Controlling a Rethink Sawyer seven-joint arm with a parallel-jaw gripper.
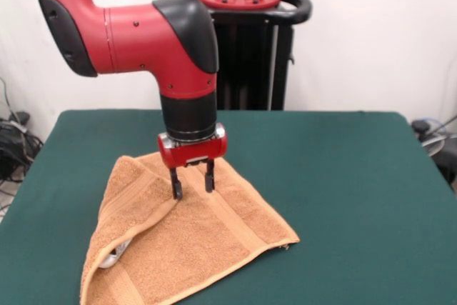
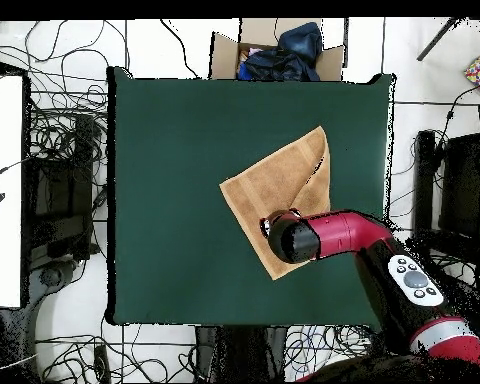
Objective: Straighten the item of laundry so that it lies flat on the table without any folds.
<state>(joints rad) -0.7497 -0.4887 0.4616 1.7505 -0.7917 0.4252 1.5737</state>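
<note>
I see the towel (image 1: 189, 241) lying on the green tabletop (image 1: 343, 176), toward the side nearest the front camera. It is not flat: one part is folded over the rest, so it makes a triangle shape, with a white tag (image 1: 114, 255) showing at the fold. My tool (image 1: 193, 189) stands above the folded edge with its two fingers apart, holding nothing. I think this position is to pinch the upper layer.

the red and black arm (image 1: 136, 33) bends down, and its gripper (image 1: 193, 185) points straight down with two fingers apart.
</note>
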